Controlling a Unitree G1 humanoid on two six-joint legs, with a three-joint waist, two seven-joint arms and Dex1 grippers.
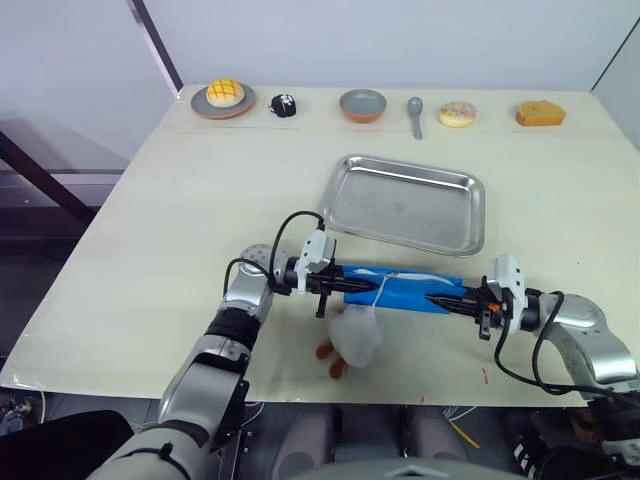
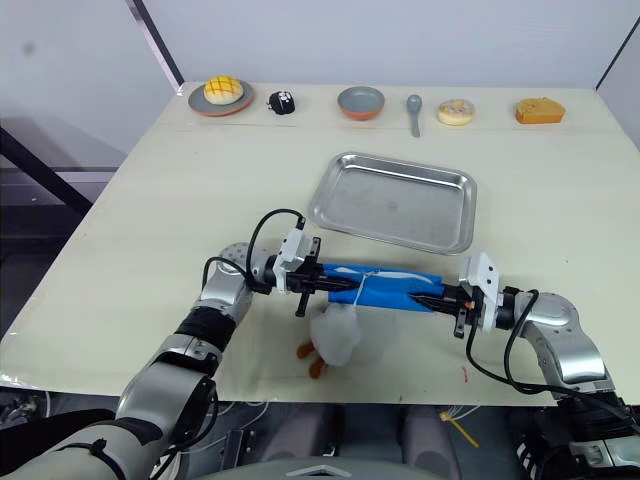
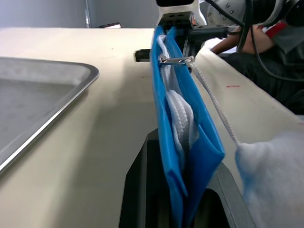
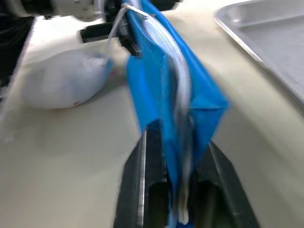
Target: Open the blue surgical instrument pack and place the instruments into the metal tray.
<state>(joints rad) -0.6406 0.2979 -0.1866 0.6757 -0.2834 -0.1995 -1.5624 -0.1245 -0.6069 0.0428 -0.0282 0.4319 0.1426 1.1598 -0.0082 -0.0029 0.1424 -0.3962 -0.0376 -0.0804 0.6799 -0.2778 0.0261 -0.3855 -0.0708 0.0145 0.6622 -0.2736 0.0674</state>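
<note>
Take the tray point(image 1: 405, 203) as your reference: one tray, nothing lying in it. One blue pack point(image 1: 405, 287) lies stretched just in front of the tray's near rim, apart from it, and held edge-up between two grippers. Your left gripper point(image 1: 345, 285) is closed on the pack's left end; your right gripper point(image 1: 447, 297) is closed on its right end. In each wrist view the blue fabric sits pinched between both fingers. White lining shows inside the pack's open upper edge; you cannot make out any instruments. One white toy point(image 1: 354, 337) lies just in front of the pack, joined to it by one white cord point(image 3: 213, 107). Along the table edge beyond the tray, count six items: plate with bun point(image 1: 224, 98), small black object point(image 1: 283, 105), bowl point(image 1: 362, 104), spoon point(image 1: 415, 113), doughnut point(image 1: 457, 113), orange cake piece point(image 1: 540, 113).
</note>
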